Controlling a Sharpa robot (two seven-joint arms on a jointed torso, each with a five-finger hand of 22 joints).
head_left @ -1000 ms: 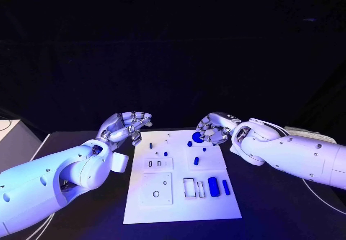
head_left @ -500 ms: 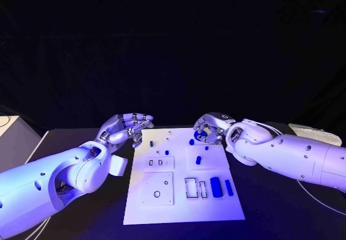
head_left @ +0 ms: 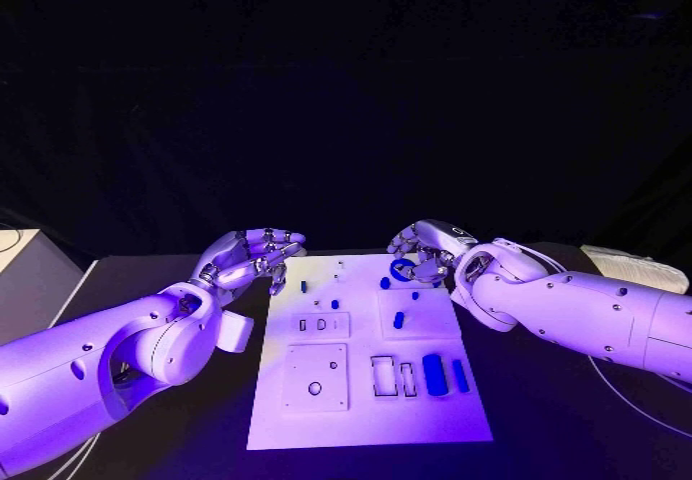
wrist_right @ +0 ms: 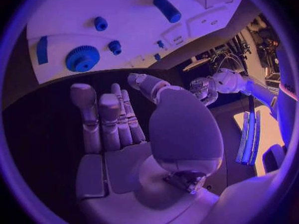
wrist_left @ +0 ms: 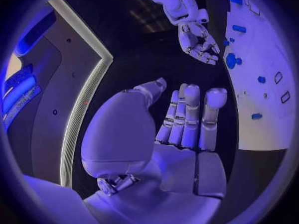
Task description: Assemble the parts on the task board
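Slots and two blue bars [head_left: 444,375] sit low on the task board [head_left: 361,425] at the frame's centre. Higher up, small blue pegs [head_left: 398,320] dot its middle. Beyond, at its upper corners, the left hand [head_left: 253,257] and right hand [head_left: 424,253] hover, fingers loosely apart, holding nothing; a blue gear [head_left: 401,269] lies by the right hand.

Right hand [wrist_right: 124,134]: palm down, fingers [wrist_right: 84,114] extended side by side, nothing held. Task board [wrist_right: 124,15]: white, lay beyond the fingertips on the dark worktop [wrist_right: 37,124]. On the board: blue gear [wrist_right: 82,58] near its edge, blue block [wrist_right: 42,50] beside it, blue cylinder [wrist_right: 167,8], several small blue pieces. Left hand [wrist_right: 204,90]: hovered off the board's far side.
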